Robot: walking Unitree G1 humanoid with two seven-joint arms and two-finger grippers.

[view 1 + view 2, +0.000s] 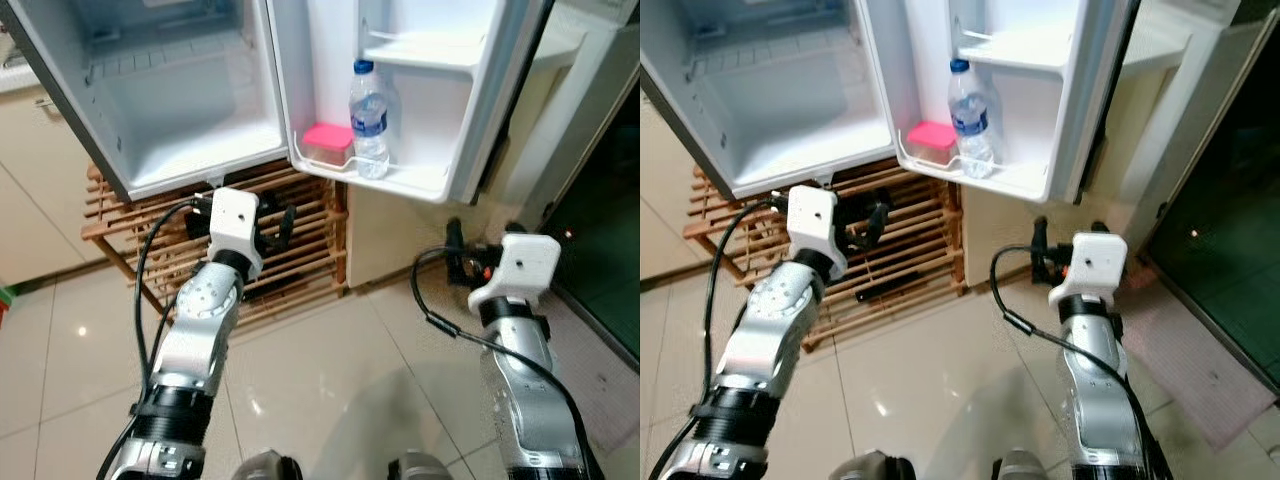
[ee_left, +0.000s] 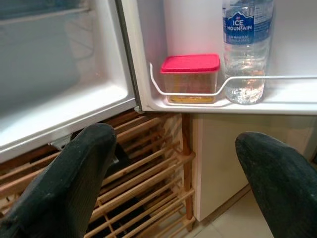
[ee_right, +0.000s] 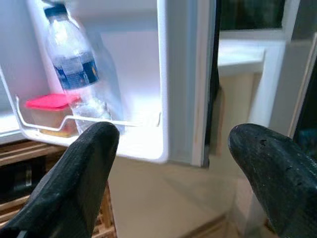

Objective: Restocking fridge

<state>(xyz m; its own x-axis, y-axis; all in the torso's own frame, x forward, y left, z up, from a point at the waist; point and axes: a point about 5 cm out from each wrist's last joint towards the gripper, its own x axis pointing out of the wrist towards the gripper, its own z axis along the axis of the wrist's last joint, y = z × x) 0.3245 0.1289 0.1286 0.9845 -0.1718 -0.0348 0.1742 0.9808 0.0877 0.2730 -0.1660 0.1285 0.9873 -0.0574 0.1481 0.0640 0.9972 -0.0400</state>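
the small white fridge (image 1: 190,110) stands with its door swung wide, and the lower door shelf (image 2: 257,101) behind its white wire rail serves as the landmark. on that shelf a clear plastic water bottle with a blue label (image 1: 369,120) stands upright, and just beside it, on the hinge side, sits a clear tub with a pink lid (image 1: 328,144). the main cavity looks bare, though only part of it shows. the left gripper (image 1: 270,228) hovers below the shelf, before the slatted wooden rack (image 1: 300,250), fingers spread wide and holding nothing. the right gripper (image 1: 1048,262) hangs lower, past the door's outer edge, also wide and unladen. two items seem stocked; more probably remain.
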